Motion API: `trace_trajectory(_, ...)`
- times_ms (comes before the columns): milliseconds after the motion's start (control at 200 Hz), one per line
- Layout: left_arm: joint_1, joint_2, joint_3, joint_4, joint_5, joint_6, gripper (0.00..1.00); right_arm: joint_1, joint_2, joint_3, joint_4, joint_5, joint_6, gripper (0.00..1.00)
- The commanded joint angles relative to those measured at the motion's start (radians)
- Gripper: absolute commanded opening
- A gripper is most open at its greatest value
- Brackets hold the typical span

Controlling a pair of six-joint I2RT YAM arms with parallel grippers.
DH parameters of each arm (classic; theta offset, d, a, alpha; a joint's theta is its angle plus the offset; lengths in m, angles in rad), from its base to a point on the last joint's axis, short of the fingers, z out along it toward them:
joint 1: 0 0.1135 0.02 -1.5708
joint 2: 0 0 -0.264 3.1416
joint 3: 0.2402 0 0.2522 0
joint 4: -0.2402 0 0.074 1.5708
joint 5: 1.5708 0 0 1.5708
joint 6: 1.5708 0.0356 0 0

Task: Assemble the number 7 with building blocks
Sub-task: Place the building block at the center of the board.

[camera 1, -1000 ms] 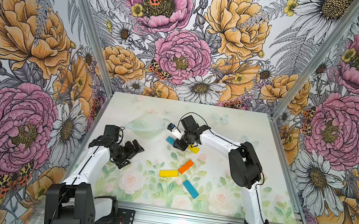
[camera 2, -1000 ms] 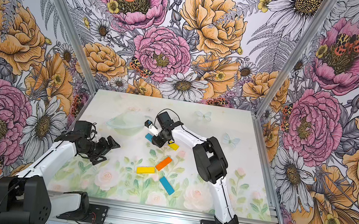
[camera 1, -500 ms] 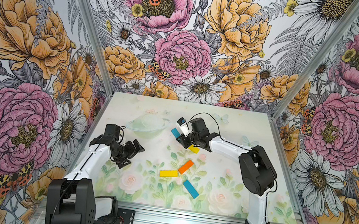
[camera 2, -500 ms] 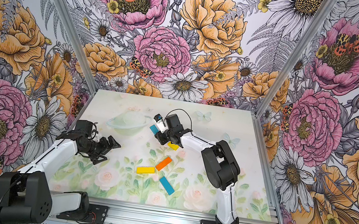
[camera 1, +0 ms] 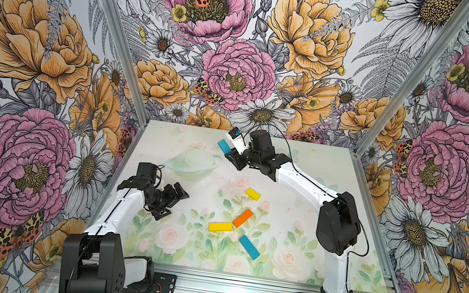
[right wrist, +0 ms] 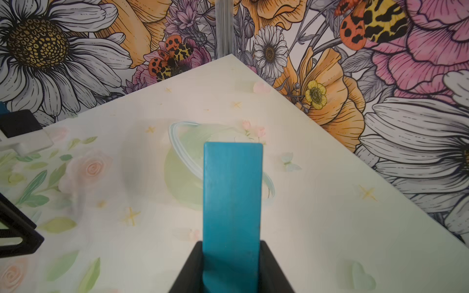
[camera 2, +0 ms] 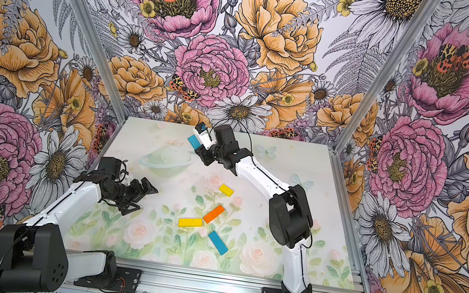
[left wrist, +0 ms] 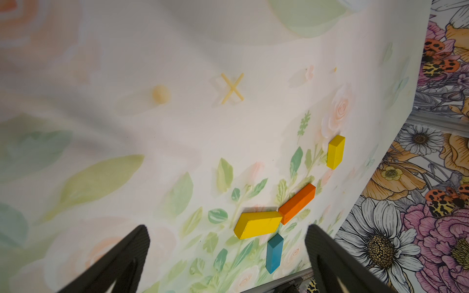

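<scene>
At the near edge, the silver aluminium rail (camera 1: 237,289) is carrying the bases of both arms. Beyond it, the pale table top with a printed flower pattern (camera 1: 320,261) is bearing four of the five building blocks.

1. The flat blue rectangular block (camera 1: 249,247) is lying nearest the rail, set diagonally.
2. The longer yellow rectangular block (camera 1: 220,226) is lying just beyond it and to its left. The two are sitting just beside each other, and contact cannot be confirmed.
3. The orange rectangular block (camera 1: 243,218) is lying diagonally, with its near end meeting the right end of the longer yellow block, as the left wrist view shows (left wrist: 297,203).
4. The left gripper (camera 1: 172,204) is hanging to the left of this group, well apart from it. Its black jaws are standing wide apart and are holding nothing.
5. The shorter yellow rectangular block (camera 1: 252,194) is lying alone farther back, apart from the orange block.
6. The right gripper (camera 1: 229,153) is reaching towards the far part of the table. Its jaws are clamping the second blue rectangular block (camera 1: 223,146), which is raised off the table and projecting past the fingertips. In the right wrist view this block (right wrist: 232,192) is showing in front of a pale green ringed-planet print (right wrist: 182,177)
</scene>
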Motion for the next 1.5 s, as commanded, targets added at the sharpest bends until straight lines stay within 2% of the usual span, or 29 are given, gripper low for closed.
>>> trace_trajectory(0,0.017,-0.012,0.02,0.017,0.011,0.023,0.99,0.01,0.03,-0.077,-0.047,-0.003,-0.025,0.21)
trace_trajectory(185,0.018,-0.014,0.017,0.017,0.008,0.023,0.99,0.011,-0.062,-0.318,0.046,0.025,-0.005,0.21)
trace_trajectory(400,0.018,-0.018,0.021,0.016,0.01,0.017,0.99,0.007,-0.12,-0.429,0.116,0.042,0.027,0.2)
trace_trajectory(520,0.017,-0.034,0.015,0.017,0.008,0.013,0.99,0.008,-0.101,-0.362,0.122,0.034,0.043,0.2)
trace_trajectory(641,0.017,-0.04,0.007,0.017,0.007,0.008,0.99,0.008,-0.043,-0.231,0.092,0.02,0.028,0.21)
trace_trajectory(826,0.017,-0.053,-0.001,0.017,-0.001,0.0,0.99,0.016,0.106,0.031,-0.146,-0.027,-0.086,0.21)
trace_trajectory(936,0.017,-0.064,-0.007,0.016,-0.005,-0.004,0.99,0.035,0.165,0.135,-0.335,0.005,-0.205,0.21)
trace_trajectory(1191,0.017,-0.068,-0.012,0.018,-0.012,-0.008,0.99,0.05,0.13,0.112,-0.488,0.072,-0.342,0.21)
trace_trajectory(1496,0.017,-0.083,-0.024,0.018,-0.01,-0.016,0.99,0.067,0.168,0.121,-0.604,0.059,-0.453,0.19)
